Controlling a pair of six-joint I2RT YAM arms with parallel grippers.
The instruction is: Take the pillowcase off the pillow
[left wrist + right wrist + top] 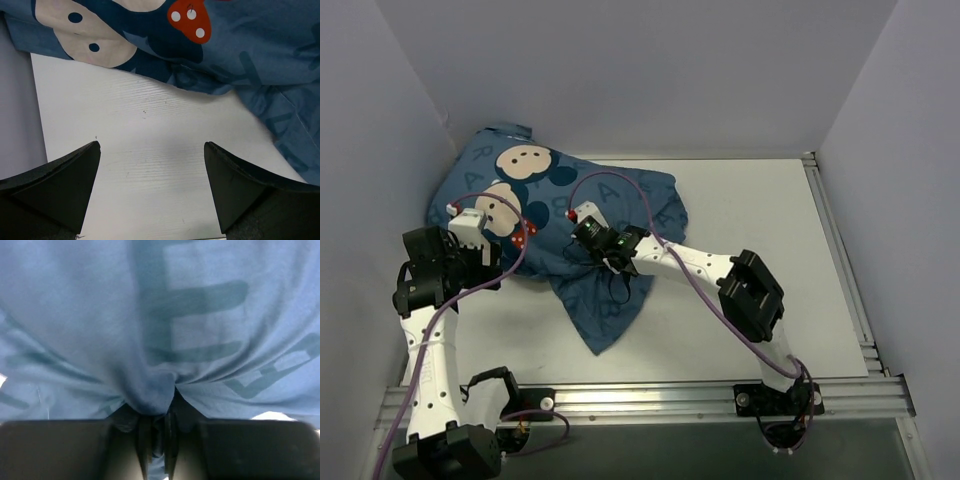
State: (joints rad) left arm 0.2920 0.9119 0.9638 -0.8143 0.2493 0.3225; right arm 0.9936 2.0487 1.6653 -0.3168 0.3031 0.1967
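The dark blue pillowcase [620,195], printed with letters and cartoon mouse faces, lies bunched at the back left of the white table [750,250]. The pillow is hidden; no white stuffing shows. My right gripper [588,245] is pressed into the middle of the cloth and is shut on a pinched fold of the pillowcase [200,315], which bulges out between the closed fingers in the right wrist view, where the right gripper [156,412] sits at the bottom. My left gripper [152,150] stands open over bare table [150,115], just short of the pillowcase's [260,45] near edge, holding nothing. From above, the left gripper [492,262] is at the cloth's left side.
A loose tail of the cloth [605,320] trails toward the front edge. Grey walls close in the table at the back and on both sides, with the left wall [15,125] close to my left gripper. Metal rails run along the front [650,400] and the right [840,260].
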